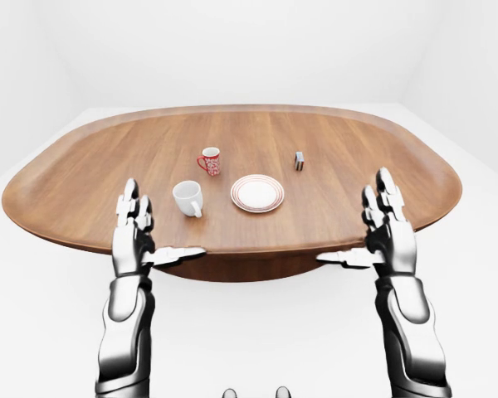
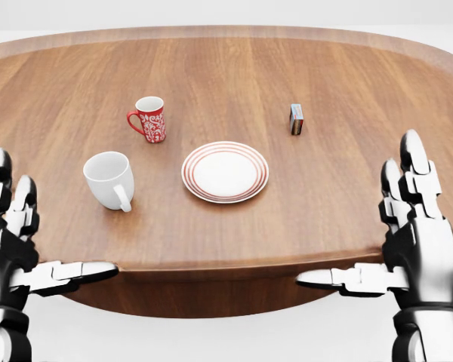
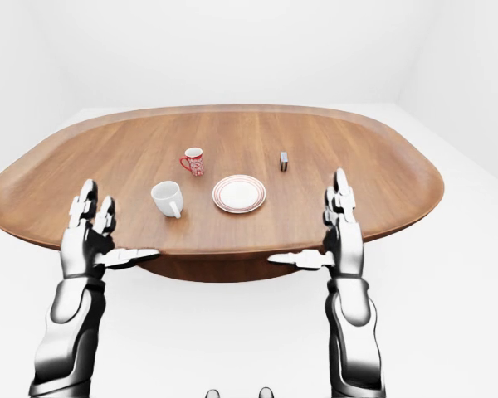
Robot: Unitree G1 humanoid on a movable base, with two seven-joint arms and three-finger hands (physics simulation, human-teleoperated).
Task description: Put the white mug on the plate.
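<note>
Glossy white mug (image 2: pixel 109 178), wood-grain table (image 2: pixel 347 83)

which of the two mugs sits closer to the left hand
The plain white mug, handle toward the view's bottom. The red patterned mug stands higher in the head view, farther from the left hand.
</note>
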